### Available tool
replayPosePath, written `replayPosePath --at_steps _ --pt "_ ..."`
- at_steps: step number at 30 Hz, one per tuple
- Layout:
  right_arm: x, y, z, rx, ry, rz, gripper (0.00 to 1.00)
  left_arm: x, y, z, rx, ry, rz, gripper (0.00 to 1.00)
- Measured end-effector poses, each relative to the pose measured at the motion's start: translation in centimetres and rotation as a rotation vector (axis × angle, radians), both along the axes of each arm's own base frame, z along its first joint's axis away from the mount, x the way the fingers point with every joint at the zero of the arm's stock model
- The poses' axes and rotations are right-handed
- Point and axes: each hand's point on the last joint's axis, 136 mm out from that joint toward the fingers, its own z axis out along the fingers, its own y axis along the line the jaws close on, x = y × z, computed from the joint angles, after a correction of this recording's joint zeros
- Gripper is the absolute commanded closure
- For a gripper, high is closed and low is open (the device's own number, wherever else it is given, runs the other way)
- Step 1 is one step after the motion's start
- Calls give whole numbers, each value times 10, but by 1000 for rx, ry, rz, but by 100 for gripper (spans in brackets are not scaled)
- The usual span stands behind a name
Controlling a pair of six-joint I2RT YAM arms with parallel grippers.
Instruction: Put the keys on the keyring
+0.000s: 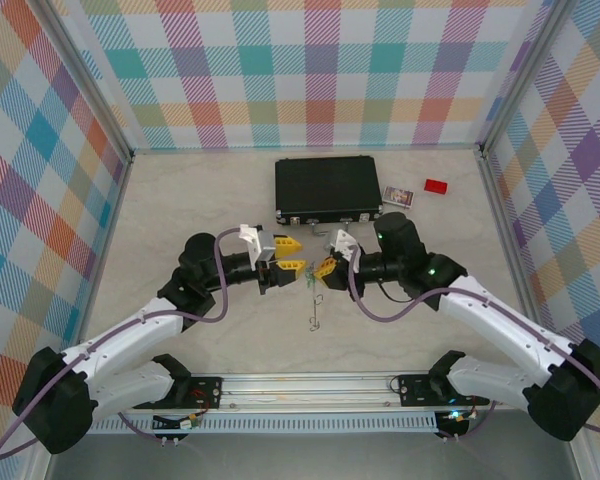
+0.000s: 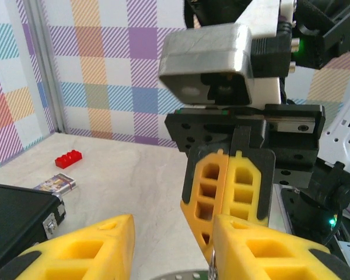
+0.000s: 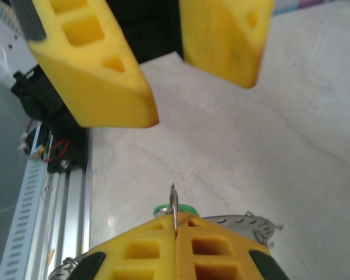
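Above the table's middle my two grippers meet tip to tip. My right gripper is shut on the thin metal edge of the keyring. The ring hangs edge-on below the fingertips. A green key tag peeks out just behind the pinched ring. The rest of the keys hangs in view below the fingers. My left gripper stands open right in front of the right gripper. Nothing sits between its fingers, and its right finger is close beside the ring.
A black case lies behind the grippers. A small card and a red block sit to its right. The metal rail with both arm bases runs along the near edge. Checked walls close in the sides and back.
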Motion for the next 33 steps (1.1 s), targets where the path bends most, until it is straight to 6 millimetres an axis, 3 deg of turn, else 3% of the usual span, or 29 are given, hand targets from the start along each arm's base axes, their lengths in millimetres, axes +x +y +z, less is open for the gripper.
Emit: replayPosePath --at_steps 21,33 --pt "14 -1 61 349 -91 -97 100 8 -7 -20 -47 129 -5 57" --pt "12 1 65 372 -75 -82 100 -3 -14 -15 -50 124 -57 52"
